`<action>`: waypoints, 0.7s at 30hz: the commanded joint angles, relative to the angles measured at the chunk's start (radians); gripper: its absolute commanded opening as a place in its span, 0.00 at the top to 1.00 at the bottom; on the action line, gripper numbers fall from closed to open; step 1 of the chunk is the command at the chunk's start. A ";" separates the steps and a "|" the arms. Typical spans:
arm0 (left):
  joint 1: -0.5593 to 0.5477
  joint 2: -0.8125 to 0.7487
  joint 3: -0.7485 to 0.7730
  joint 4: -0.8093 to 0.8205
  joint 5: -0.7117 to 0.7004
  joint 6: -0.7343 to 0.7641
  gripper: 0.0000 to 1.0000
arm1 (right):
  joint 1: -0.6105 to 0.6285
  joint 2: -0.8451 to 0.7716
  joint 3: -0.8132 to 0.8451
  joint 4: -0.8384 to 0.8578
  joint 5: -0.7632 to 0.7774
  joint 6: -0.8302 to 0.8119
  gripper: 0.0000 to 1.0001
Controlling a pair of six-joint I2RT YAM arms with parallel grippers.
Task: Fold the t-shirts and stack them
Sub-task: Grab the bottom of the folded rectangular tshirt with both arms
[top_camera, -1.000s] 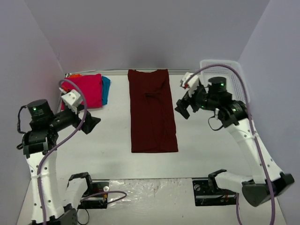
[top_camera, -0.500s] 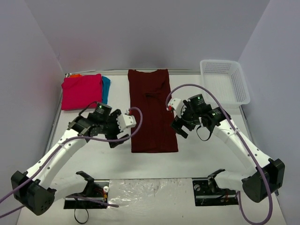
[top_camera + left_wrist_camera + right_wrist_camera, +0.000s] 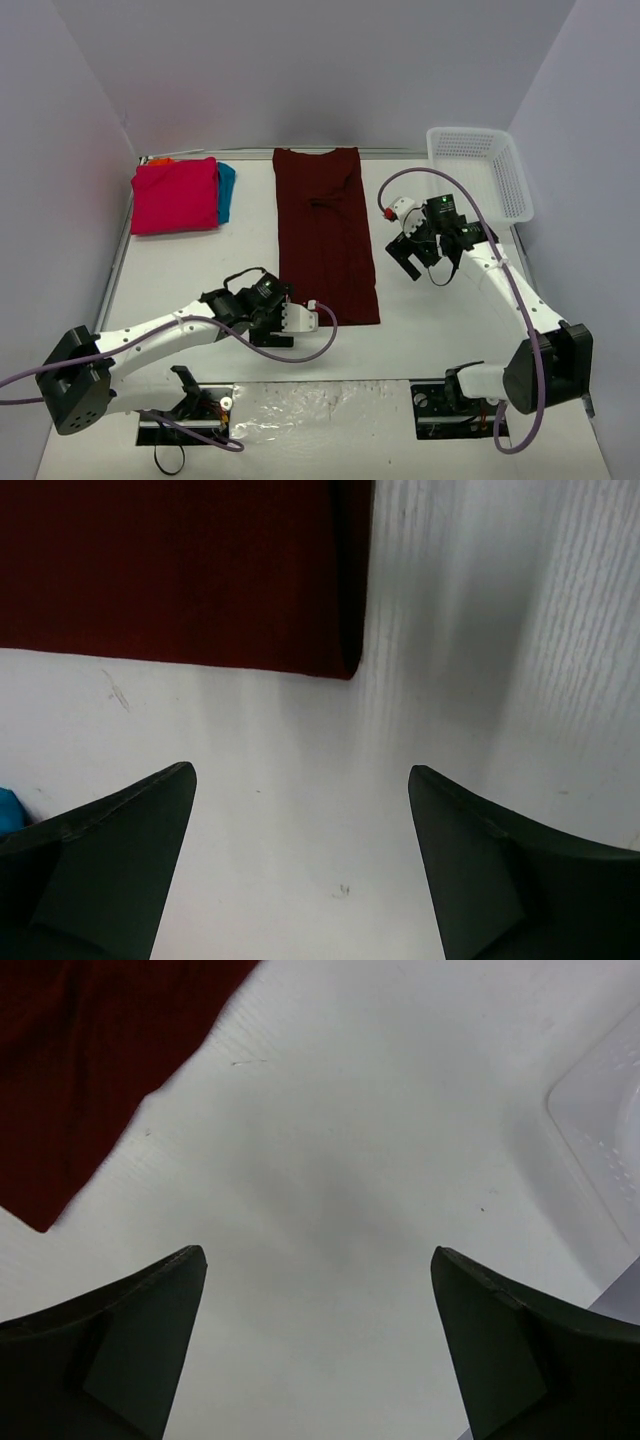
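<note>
Hovering, jaws apart, my L gripper (image 3: 298, 320) sat just off the flat maroon t-shirt's (image 3: 325, 235) near hem. R gripper (image 3: 405, 256) sat beside its right edge, likewise apart. Next, I reckoned: pinch hem corners, fold crosswise.

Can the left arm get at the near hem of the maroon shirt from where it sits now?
Likely yes. The left gripper is open, and the maroon shirt has its hem just ahead of it, with only bare table between them. Nothing blocks the way.
</note>
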 commanded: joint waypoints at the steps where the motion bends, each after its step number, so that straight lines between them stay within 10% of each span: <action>1: -0.035 0.002 0.003 0.158 -0.052 -0.031 0.13 | -0.038 0.060 -0.007 0.042 0.002 0.036 0.09; 21: -0.097 0.142 -0.060 0.321 -0.120 -0.016 0.13 | -0.123 0.117 -0.007 0.070 -0.006 0.062 0.13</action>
